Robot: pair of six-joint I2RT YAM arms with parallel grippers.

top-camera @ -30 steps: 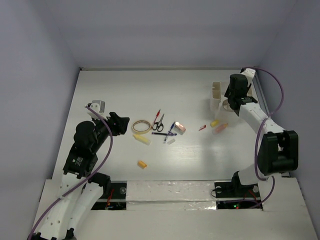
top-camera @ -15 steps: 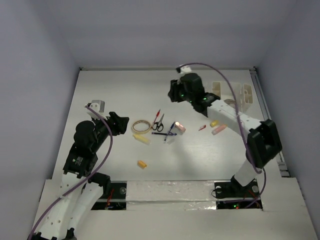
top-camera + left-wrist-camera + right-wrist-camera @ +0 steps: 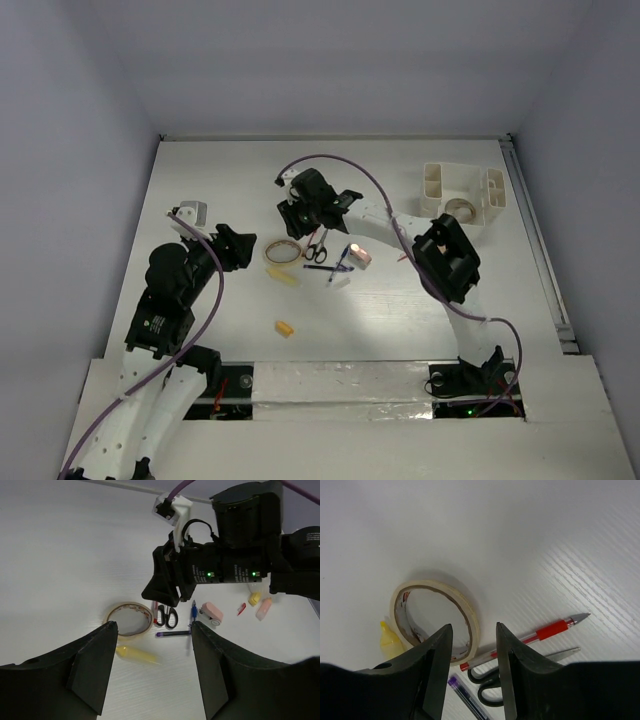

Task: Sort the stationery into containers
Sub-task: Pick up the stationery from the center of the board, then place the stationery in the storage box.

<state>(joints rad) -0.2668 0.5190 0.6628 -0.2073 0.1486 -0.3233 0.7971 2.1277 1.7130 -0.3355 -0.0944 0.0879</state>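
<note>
**Right gripper** (image 3: 472, 630), mine: fingers moderately apart with nothing between them, hovering over the central cluster.

**Left gripper** (image 3: 154, 630), mine: spread wide and empty, just left of the tape and facing it.

**Tape** (image 3: 431, 584): beige roll lying flat on the table (image 3: 220, 180). Its right wall sits under my right gap, so I judge it the piece in hand.

**Neighbours:** red pen (image 3: 540, 632), touching the roll's rim or just off it, I cannot tell which. Scissors (image 3: 487, 677) lie just beyond. Yellow block (image 3: 387, 637) is against the roll's other side.

**Method:** descend with one finger inside the ring and one outside, pinching the wall only. Keep the outer finger short of the pen so nothing drags along. Lift straight up before swinging.

**Organiser** (image 3: 437, 183): far right, well apart from the cluster, with a clear roll (image 3: 460, 208) in its open bay.

**Room:** bare table lies between cluster and organiser, so I would carry that way. The left gripper is near the roll and should be held clear. The side wall matters only close to the organiser.
</note>
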